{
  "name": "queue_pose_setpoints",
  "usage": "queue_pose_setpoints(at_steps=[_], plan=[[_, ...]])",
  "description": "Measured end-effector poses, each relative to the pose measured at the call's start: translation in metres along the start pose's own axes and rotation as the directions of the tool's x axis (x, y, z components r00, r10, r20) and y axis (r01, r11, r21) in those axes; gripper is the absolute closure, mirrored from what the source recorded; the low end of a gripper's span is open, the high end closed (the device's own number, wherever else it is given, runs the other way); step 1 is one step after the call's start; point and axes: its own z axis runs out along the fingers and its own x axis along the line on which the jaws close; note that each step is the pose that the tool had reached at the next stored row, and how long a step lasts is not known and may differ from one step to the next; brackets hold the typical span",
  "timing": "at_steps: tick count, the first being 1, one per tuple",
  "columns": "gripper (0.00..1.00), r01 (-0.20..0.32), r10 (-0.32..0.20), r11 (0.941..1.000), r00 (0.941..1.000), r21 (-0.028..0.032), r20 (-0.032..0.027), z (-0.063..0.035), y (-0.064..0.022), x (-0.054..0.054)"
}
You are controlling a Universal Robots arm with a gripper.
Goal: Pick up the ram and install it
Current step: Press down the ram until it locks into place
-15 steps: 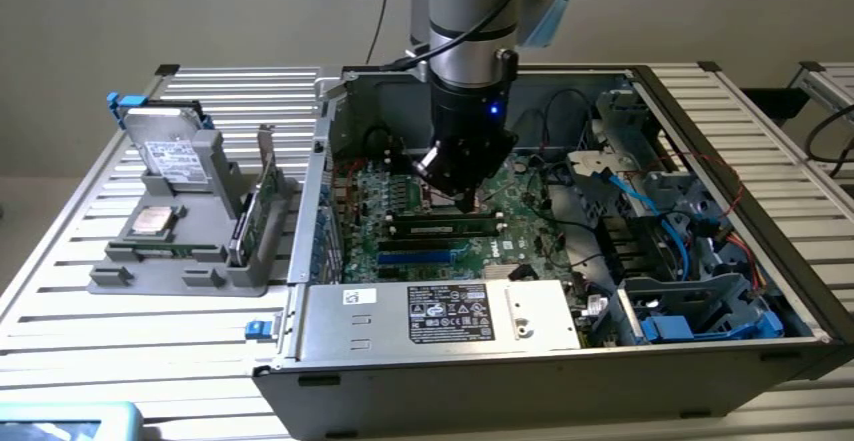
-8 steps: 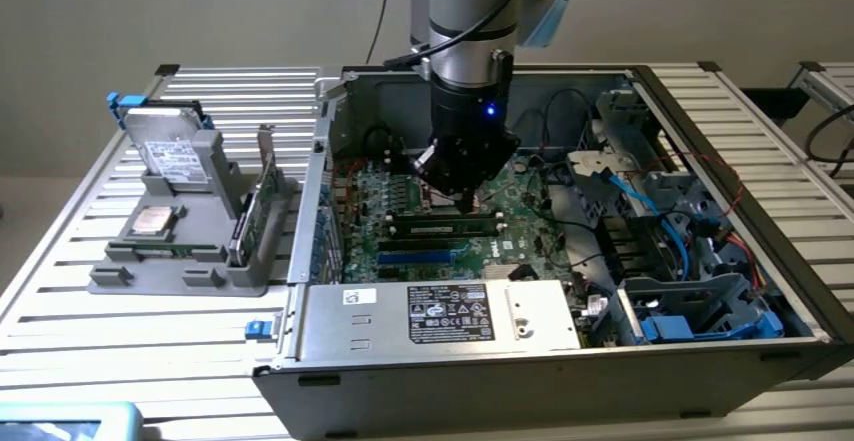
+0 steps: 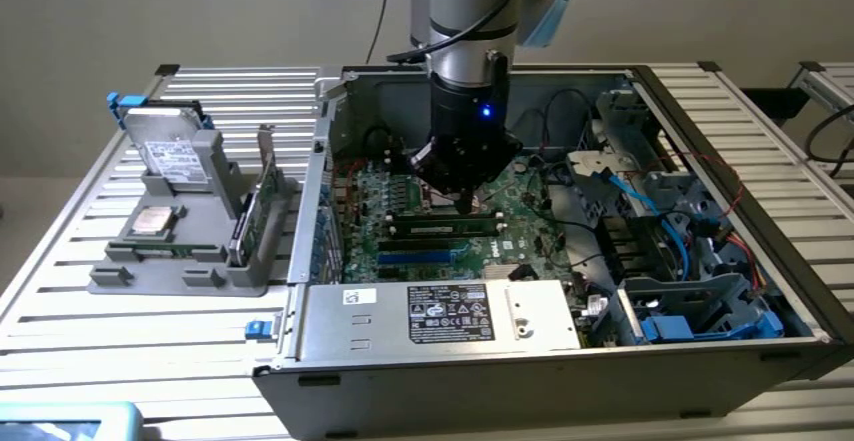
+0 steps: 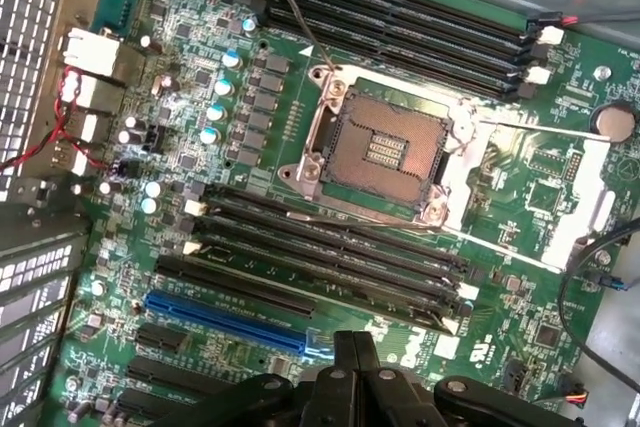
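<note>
Claw [image 3: 463, 199] closed and empty, hovers just above the ram [image 3: 445, 228] seated in a motherboard [image 4: 200, 97] slot

Open case [image 3: 747, 361] on a slatted table [image 3: 80, 301], motherboard [image 3: 400, 211] flat on its floor. Ram [image 3: 446, 228] seated in a slot on the board, lengthwise across the exterior view, further slots [image 3: 420, 253] just in front. Gripper [image 3: 463, 201] directly above the ram, fingers together, arm [image 3: 467, 31] rising straight up. Power supply [image 3: 441, 313] along the near wall, in front of the slots. Drive cage [image 3: 701, 306] and cables [image 3: 634, 186] toward the exterior view's right. Outside the case, at the exterior view's left, a holder [image 3: 180, 261] on the table (a drive [image 3: 167, 146] upright at its back, a card [image 3: 260, 201] on edge nearest the case). In the wrist view, socket [image 4: 385, 147] between two slot banks [image 4: 330, 252].
</note>
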Motion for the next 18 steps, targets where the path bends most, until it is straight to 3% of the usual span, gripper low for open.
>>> queue_pose_setpoints(at_steps=[5, 10, 18], plan=[[0.89, -0.072, 0.072, 0.9974, 0.9974, 0.0014, -0.0054, 0.0, 0.0, 0.0], [0.89, -0.142, 0.142, 0.9899, 0.9899, 0.0026, -0.0104, 0.0, 0.0, 0.0], [0.89, -0.154, 0.154, 0.9881, 0.9881, 0.0014, -0.0112, 0.0, 0.0, 0.0]])
